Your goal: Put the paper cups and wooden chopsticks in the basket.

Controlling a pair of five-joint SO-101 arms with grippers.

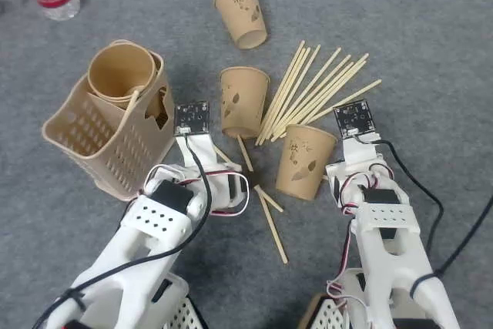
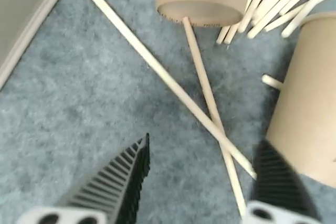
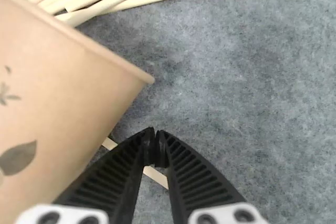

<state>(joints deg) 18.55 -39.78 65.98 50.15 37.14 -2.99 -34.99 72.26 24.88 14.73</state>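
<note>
I am holding my left gripper spread wide and grasping nothing, its jaws standing either side of two crossed pale wooden chopsticks. These are lying on the grey carpet in the lower middle of the high view. My right gripper is hanging clenched on nothing, just beside a brown paper cup lying on its side right of centre. A second cup is lying on its side at centre, and a third cup is lying on its side at top centre. A fan of wooden chopsticks is spreading toward the upper right. At left, the beige perforated plastic basket is holding nested paper cups.
</note>
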